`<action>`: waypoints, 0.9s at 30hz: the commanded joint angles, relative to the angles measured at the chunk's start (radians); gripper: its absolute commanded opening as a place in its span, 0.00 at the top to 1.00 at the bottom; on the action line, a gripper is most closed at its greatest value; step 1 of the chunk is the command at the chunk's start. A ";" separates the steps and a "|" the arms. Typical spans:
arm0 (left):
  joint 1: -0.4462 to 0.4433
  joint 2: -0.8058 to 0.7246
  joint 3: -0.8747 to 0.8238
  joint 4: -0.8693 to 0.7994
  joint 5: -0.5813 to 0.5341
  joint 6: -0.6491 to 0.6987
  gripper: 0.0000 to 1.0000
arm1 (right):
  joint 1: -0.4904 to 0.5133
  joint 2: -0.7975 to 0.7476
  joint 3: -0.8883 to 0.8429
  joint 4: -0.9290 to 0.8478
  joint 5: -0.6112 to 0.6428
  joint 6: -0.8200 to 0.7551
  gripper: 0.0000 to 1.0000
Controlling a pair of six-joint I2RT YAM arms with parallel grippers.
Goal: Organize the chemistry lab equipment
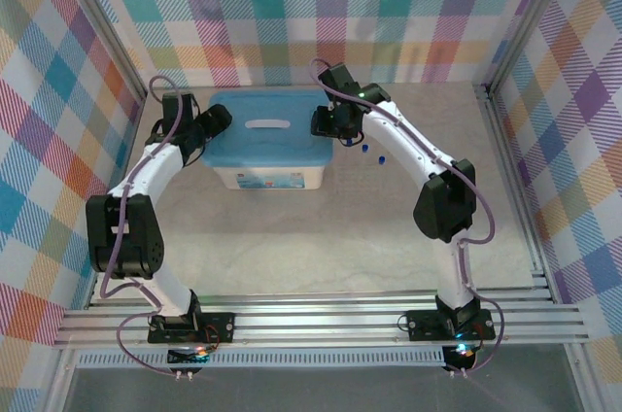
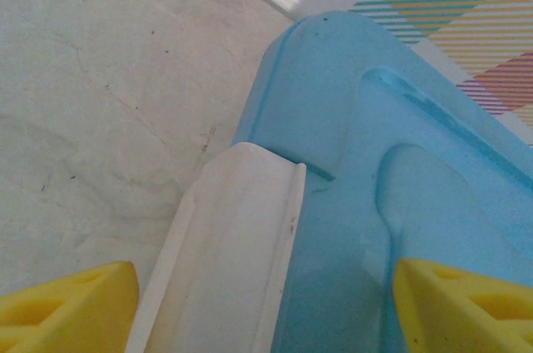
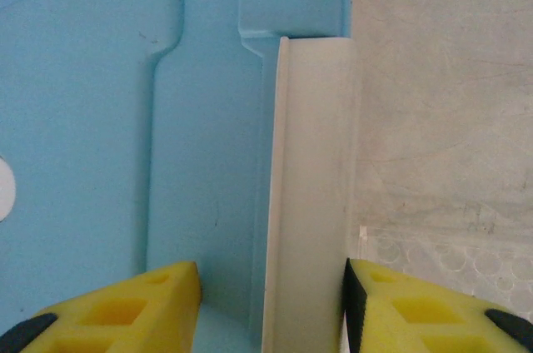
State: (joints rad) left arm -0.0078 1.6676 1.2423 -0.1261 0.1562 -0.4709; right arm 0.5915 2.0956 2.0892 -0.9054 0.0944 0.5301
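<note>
Plaid walls point(image 1: 78, 91) ring a pale marbled tabletop point(image 1: 292, 247). The left tool point(image 2: 266, 307) is spread wide. Its yellow fingers point(image 2: 75, 307) straddle the white latch point(image 2: 225, 253) on the left end of the box, one finger over bare tabletop and the other over the blue lid point(image 2: 400, 120), neither touching the latch. From above, the left tool point(image 1: 216, 119) sits at the lid's left edge. The right tool point(image 3: 271, 307) is also parted, not pinching. Its yellow fingers point(image 3: 125, 311) bracket the right-end latch point(image 3: 312, 203): the outer finger is right against the latch's side, and the inner one stands off it over the lid, with blue showing in between. From above, the right tool point(image 1: 321, 122) is at the lid's right edge. The lid is seated on the translucent box point(image 1: 267, 177), which stands mid-tabletop toward the back wall. Three small blue caps point(image 1: 364, 148) lie on the tabletop just right of the box, near the right tool; their tubes are too small to make out. A clear bubbly patch point(image 3: 441, 257) lies on the tabletop beside the right latch; I can't tell what it is.
</note>
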 commanded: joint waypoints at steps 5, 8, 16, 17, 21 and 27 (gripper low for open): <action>-0.078 0.036 0.016 -0.008 0.147 -0.046 0.16 | 0.030 0.036 0.025 0.083 -0.159 -0.008 0.43; -0.078 0.012 0.034 -0.038 0.123 -0.031 0.13 | 0.031 0.026 0.017 0.080 -0.155 -0.013 0.39; -0.051 -0.083 0.024 -0.078 0.061 -0.032 0.12 | 0.011 -0.016 -0.025 0.092 -0.138 -0.013 0.36; -0.040 -0.091 0.024 -0.080 0.057 -0.036 0.12 | 0.009 -0.023 -0.029 0.092 -0.136 -0.014 0.35; 0.027 -0.102 0.025 -0.074 0.084 -0.081 0.12 | 0.008 -0.062 -0.058 0.097 -0.109 -0.021 0.32; 0.084 -0.109 0.050 -0.091 0.098 -0.081 0.10 | 0.004 -0.100 -0.092 0.088 -0.072 -0.038 0.29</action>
State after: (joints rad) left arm 0.0540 1.5925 1.2613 -0.2150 0.2188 -0.5358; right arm 0.5831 2.0617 2.0190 -0.8295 0.0475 0.5102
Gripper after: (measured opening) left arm 0.902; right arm 0.703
